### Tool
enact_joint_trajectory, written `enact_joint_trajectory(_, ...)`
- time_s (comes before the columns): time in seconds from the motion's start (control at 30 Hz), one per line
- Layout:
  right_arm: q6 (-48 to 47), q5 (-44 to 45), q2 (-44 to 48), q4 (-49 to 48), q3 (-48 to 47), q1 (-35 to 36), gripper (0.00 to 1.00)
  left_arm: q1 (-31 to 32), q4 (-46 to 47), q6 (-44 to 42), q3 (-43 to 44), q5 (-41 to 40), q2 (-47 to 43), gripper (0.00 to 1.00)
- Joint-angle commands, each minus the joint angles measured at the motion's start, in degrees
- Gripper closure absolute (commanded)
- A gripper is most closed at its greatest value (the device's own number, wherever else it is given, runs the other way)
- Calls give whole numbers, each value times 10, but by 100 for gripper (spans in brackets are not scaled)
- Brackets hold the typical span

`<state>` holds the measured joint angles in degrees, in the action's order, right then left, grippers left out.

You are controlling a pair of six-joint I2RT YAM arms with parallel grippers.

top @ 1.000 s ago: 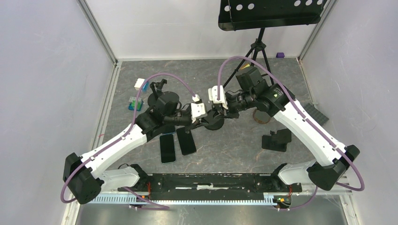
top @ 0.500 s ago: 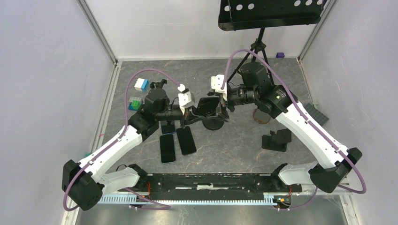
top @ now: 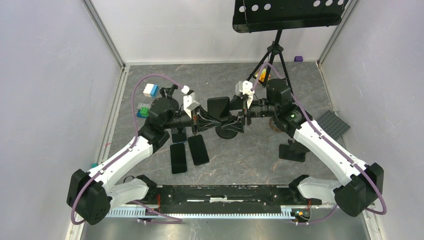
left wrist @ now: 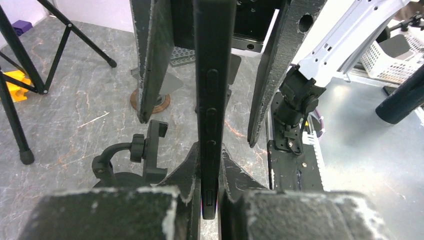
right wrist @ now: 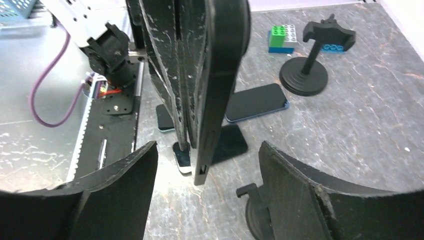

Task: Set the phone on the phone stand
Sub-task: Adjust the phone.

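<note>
A black phone (top: 218,106) hangs edge-up above the table, and my left gripper (top: 207,116) is shut on its lower end. In the left wrist view the phone (left wrist: 214,90) runs edge-on up the middle from between my left gripper's (left wrist: 211,155) fingers. My right gripper (top: 239,116) is open, its fingers (right wrist: 115,195) straddling the phone's (right wrist: 220,85) far end without touching it. The black phone stand (top: 227,132) with a round base sits on the table just below and to the right of the phone, and shows in the left wrist view as a clamp on a curved neck (left wrist: 145,152).
Three more phones (top: 178,158) (top: 198,149) (top: 179,136) lie flat under the left arm. A second stand (right wrist: 305,65) and toy bricks (top: 150,90) sit at the back left. A tripod (top: 272,55) stands behind, and a black holder (top: 295,149) lies at the right.
My right gripper has opened off the phone and drawn back to the right. The left gripper keeps hold of the phone, which now sits a little higher and further back.
</note>
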<state>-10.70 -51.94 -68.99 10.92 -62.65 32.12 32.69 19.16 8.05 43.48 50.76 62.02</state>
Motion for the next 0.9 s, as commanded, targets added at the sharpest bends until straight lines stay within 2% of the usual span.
enact_joint_trajectory(0.0, 73, -55, 3, -123, 10, -2, 26, -3, 100, 52, -7, 17, 8, 98)
enact_joint_trajectory(0.07, 82, -60, -1, -135, 10, -2, 32, -3, 106, 52, -12, 16, 10, 98)
enact_joint_trajectory(0.17, 86, -61, -2, -138, 6, -3, 36, -3, 111, 49, -20, 16, 12, 98)
enact_joint_trajectory(0.33, 94, -53, -5, -145, 13, -3, 53, -2, 129, 58, -28, 12, 15, 98)
enact_joint_trajectory(0.4, 103, -54, -8, -157, 22, -3, 53, -2, 137, 63, -28, 12, 16, 98)
enact_joint_trajectory(0.47, 106, -53, -11, -163, 28, -3, 48, -2, 143, 67, -28, 12, 17, 98)
enact_joint_trajectory(0.57, 106, -53, -16, -165, 33, -3, 45, -2, 151, 70, -31, 10, 17, 98)
enact_joint_trajectory(0.63, 106, -55, -16, -176, 41, -3, 45, -2, 156, 72, -34, 10, 15, 98)
enact_joint_trajectory(0.7, 123, -56, -16, -180, 43, -3, 51, -2, 158, 73, -37, 11, 15, 98)
enact_joint_trajectory(0.77, 124, -58, -17, -180, 41, -4, 62, -2, 159, 72, -39, 10, 16, 98)
enact_joint_trajectory(0.87, 120, -59, -12, -179, 38, -5, 83, -2, 157, 68, -43, 14, 18, 98)
